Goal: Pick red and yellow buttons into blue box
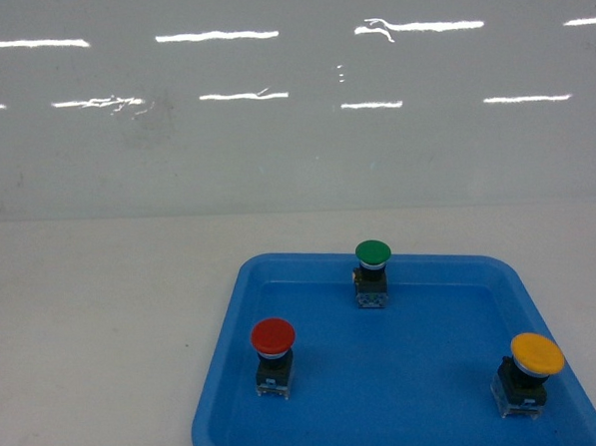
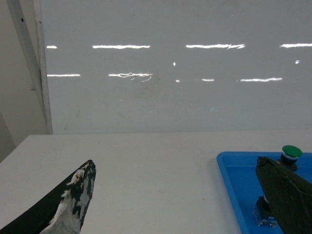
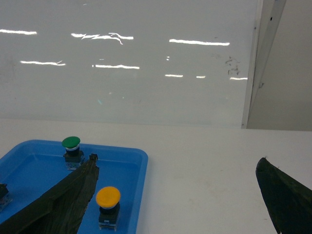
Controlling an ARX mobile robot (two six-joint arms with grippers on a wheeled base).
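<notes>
Flanking right gripper [image 3: 178, 195] (leftward): yellow button [image 3: 107, 197]

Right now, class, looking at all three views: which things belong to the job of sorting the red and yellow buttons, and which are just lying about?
Belong to the job:
red button
yellow button
shallow blue tray holding both

Just lying about:
green button
white table

No other blue box shows in any view.
</notes>
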